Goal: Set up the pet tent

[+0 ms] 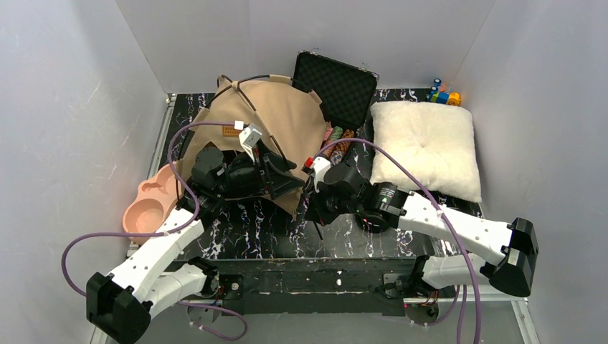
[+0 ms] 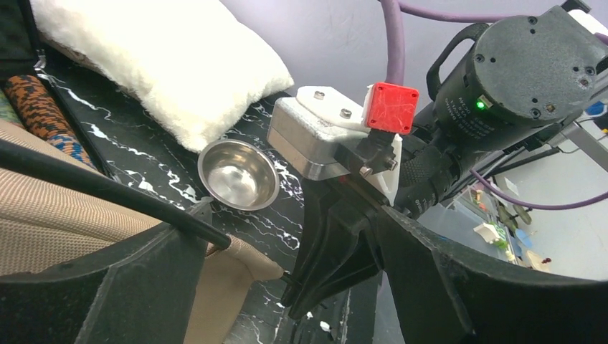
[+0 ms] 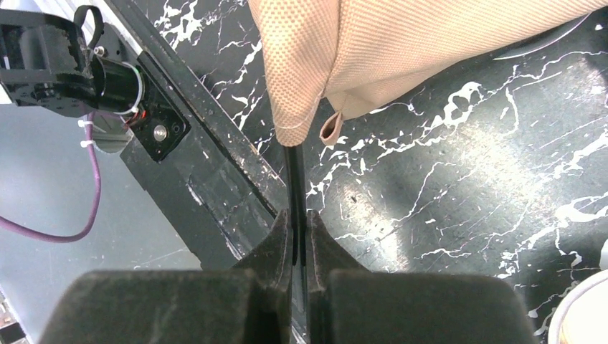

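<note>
I judge this as partway through. The pet tent [image 1: 267,120] sits on the far left half of the worktop [image 1: 244,231], between the pink feeding dish [image 1: 149,204] and the open black case [image 1: 337,84]. From the top camera its tan fabric is humped up into a rough dome with black poles arching over it. It does not look taut to me, and the near edge sags toward my arms.

My right tool [image 3: 299,233] is pinched tight on one thin black pole [image 3: 294,183]. That pole comes out from under the near corner of the fabric, just beside a small fabric loop [image 3: 331,129] that hangs empty. So this pole end is not yet seated, as far as I can see.

My left tool [image 1: 278,174] stands wide with nothing between its fingers. In its own camera the same black pole lies across one finger [image 2: 107,301], over the fabric.

What I reckon is left is to fix this pole end at the corner, tension the frame and check the other corners, which I cannot see from here. The white cushion [image 1: 426,147] and the steel bowl [image 2: 239,174] lie apart from the tent, to its right.
</note>
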### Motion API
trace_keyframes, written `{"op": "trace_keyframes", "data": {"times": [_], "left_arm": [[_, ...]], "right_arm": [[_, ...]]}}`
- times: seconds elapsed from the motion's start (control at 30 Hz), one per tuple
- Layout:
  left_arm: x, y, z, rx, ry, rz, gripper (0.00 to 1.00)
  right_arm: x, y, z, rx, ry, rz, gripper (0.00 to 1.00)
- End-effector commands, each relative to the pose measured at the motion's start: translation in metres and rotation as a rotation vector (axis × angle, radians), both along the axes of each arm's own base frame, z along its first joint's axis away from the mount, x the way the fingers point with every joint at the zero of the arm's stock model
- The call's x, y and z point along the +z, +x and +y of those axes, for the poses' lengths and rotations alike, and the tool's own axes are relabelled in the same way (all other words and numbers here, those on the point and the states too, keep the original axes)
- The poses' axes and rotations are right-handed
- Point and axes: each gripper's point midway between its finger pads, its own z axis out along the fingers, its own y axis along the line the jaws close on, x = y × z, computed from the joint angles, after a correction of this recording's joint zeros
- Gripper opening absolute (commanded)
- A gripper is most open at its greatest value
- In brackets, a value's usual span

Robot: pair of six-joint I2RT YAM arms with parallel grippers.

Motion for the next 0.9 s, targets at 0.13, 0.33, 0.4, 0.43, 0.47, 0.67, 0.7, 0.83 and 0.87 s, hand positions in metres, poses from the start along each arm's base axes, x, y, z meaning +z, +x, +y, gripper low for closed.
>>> {"op": "trace_keyframes", "data": {"times": [0.13,0.33,0.4,0.43,0.47,0.67,0.7,0.83,0.87], "left_arm": [[-0.023,-0.03,-0.006,-0.118,0.095,0.122,0.86],[-0.024,-0.042,-0.015,-0.165,0.091,0.147,0.87],[-0.017,-0.046,-0.02,-0.176,0.065,0.143,0.87],[-0.014,-0.049,-0.022,-0.186,0.055,0.143,0.87],[-0.012,-0.051,-0.024,-0.192,0.052,0.144,0.87],[-0.032,-0.048,-0.021,-0.142,0.122,0.166,0.88],[-0.036,-0.044,-0.017,-0.106,0.143,0.169,0.89],[-0.032,-0.014,0.003,0.126,0.222,0.113,0.98],[-0.027,-0.008,0.008,0.176,0.233,0.095,0.98]], "right_arm": [[0.141,0.061,0.03,-0.138,0.441,-0.29,0.01],[0.157,0.07,0.041,-0.124,0.505,-0.35,0.01],[0.159,0.073,0.046,-0.124,0.52,-0.362,0.01],[0.161,0.074,0.047,-0.123,0.527,-0.366,0.01],[0.163,0.075,0.048,-0.123,0.533,-0.371,0.01],[0.179,0.082,0.035,-0.159,0.552,-0.407,0.01],[0.18,0.081,0.032,-0.164,0.556,-0.412,0.01],[0.177,0.077,0.023,-0.18,0.564,-0.395,0.01],[0.174,0.075,0.021,-0.187,0.564,-0.382,0.01]]}}
